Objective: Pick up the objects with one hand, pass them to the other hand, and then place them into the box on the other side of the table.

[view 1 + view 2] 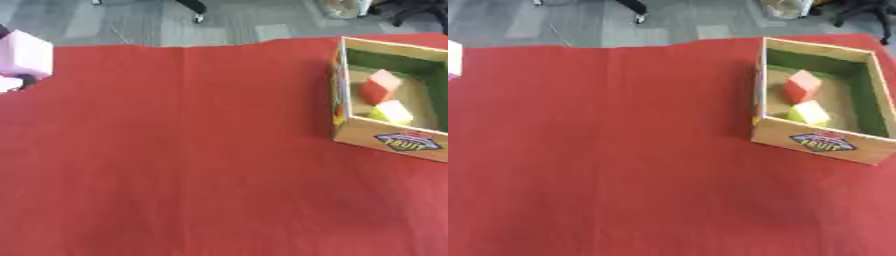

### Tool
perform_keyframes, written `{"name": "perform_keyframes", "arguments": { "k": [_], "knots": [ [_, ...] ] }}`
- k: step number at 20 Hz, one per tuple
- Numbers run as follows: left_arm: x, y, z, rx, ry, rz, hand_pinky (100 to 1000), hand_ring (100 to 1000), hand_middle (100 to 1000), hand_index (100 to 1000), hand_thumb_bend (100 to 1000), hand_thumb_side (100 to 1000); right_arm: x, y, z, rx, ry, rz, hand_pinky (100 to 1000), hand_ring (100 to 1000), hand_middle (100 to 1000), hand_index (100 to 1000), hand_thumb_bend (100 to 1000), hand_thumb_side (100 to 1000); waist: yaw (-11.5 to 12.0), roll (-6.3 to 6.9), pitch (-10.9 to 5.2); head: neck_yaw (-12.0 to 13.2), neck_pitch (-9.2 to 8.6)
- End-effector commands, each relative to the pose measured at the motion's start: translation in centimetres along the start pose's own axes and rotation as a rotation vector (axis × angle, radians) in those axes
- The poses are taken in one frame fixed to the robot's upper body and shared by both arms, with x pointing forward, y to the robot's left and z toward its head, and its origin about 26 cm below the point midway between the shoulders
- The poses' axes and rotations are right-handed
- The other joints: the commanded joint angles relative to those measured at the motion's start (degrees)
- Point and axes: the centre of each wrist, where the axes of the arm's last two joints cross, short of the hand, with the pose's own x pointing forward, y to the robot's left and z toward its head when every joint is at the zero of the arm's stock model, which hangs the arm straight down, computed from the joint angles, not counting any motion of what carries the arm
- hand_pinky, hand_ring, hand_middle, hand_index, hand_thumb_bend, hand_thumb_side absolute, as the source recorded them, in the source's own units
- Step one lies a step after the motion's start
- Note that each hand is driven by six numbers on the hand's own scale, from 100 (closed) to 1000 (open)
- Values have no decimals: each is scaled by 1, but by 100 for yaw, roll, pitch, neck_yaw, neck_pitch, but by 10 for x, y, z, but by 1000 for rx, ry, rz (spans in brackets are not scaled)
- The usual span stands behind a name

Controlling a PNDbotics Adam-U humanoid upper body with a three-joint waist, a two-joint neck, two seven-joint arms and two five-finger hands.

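At the far left edge of the left eye view a dark shape (26, 80) sits under a pink block (24, 54). It is part of the left robot hand, and its fingers are clamped on the block. The right robot hand shows in no view.

The pink block is held up in the air by the left hand at the view's left edge, well apart from the cardboard box (822, 142) on the right side, which already contains a red block (801, 85) and a yellow block (808, 112).

The step in hand looks like carrying the held pink block inward. It would go best kept aloft on the way to the handover over mid-desk.

Between block and box the red cloth (184, 150) gives open room, though the box's near wall must be cleared from above.
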Motion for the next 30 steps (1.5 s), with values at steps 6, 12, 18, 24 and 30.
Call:
{"name": "perform_keyframes", "arguments": {
  "k": [6, 12, 18, 24, 30],
  "knots": [
    [30, -33, -2, 71, -85, 82, 642, 589, 468, 462, 100, 100, 16, -8, -22, 72, -95, 51, 969, 1000, 851, 962, 100, 470, 22, -36, -162, -177, 55],
    [50, -73, -3, 108, -134, 161, 640, 585, 466, 462, 100, 100, 24, -8, -40, 140, -169, 100, 965, 1000, 862, 965, 100, 444, 46, -56, -192, -298, 93],
    [69, -106, -4, 69, -207, 145, 631, 587, 467, 462, 100, 100, 33, -3, -62, 265, -240, 213, 954, 1000, 872, 956, 100, 277, 34, -76, -230, -372, 155],
    [81, -126, -8, 52, -246, 153, 629, 588, 468, 462, 100, 100, 38, 11, -83, 403, -282, 332, 950, 1000, 881, 956, 100, 199, 9, -121, -255, -563, 236],
    [88, -142, -11, 51, -262, 175, 623, 584, 464, 459, 100, 100, 43, 24, -98, 486, -298, 392, 944, 1000, 875, 948, 100, 161, 32, -154, -268, -743, 250]
  ]
}}
